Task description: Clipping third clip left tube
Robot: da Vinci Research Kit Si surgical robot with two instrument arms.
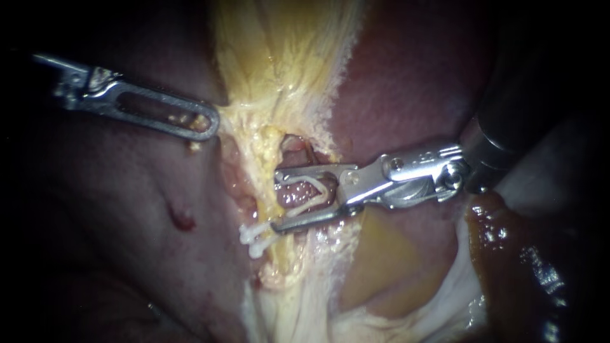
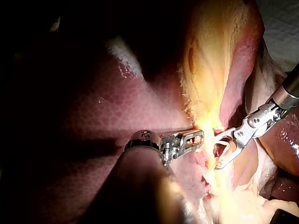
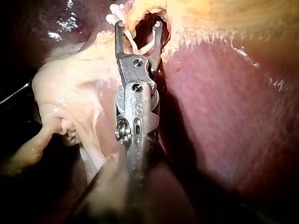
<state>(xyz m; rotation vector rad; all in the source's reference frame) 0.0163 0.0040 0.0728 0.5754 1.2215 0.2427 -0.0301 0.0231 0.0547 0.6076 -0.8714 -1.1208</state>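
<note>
My right instrument [image 1: 277,199] comes in as a bright steel shaft with a pinned hinge. Its jaws stand wide apart at the tube [image 1: 293,197], a pale yellow, wet cord running beside a hollow of the tissue. Seated between those jaws is the white clip [image 1: 318,185], a smooth plastic piece bent into a V. One leg lies against each jaw, its fold sits back towards the hinge, and the tube lies just in front of its open mouth. In the right wrist view the two thin, slightly curved jaws [image 3: 138,24] reach towards the tube, and the clip [image 3: 135,46] shows as a pale loop between them.

Just beside the tube, past the tip of the lower jaw, two set clips [image 1: 253,236] stick out as small white rounded nubs.

The tube runs out of a band of yellow fatty tissue [image 1: 279,76], stringy and glistening with a ragged pale edge. Smooth dark red liver [image 1: 406,95] lies on both sides of the tube.

My left instrument [image 1: 206,122] is near the tube on the far side of the fatty band. Its long, flat, slotted jaws lie closed together on the edge of the fat, and yellow crumbs show through the slot. The left wrist view shows the same tip [image 2: 196,138] buried in the bright yellow edge.
</note>
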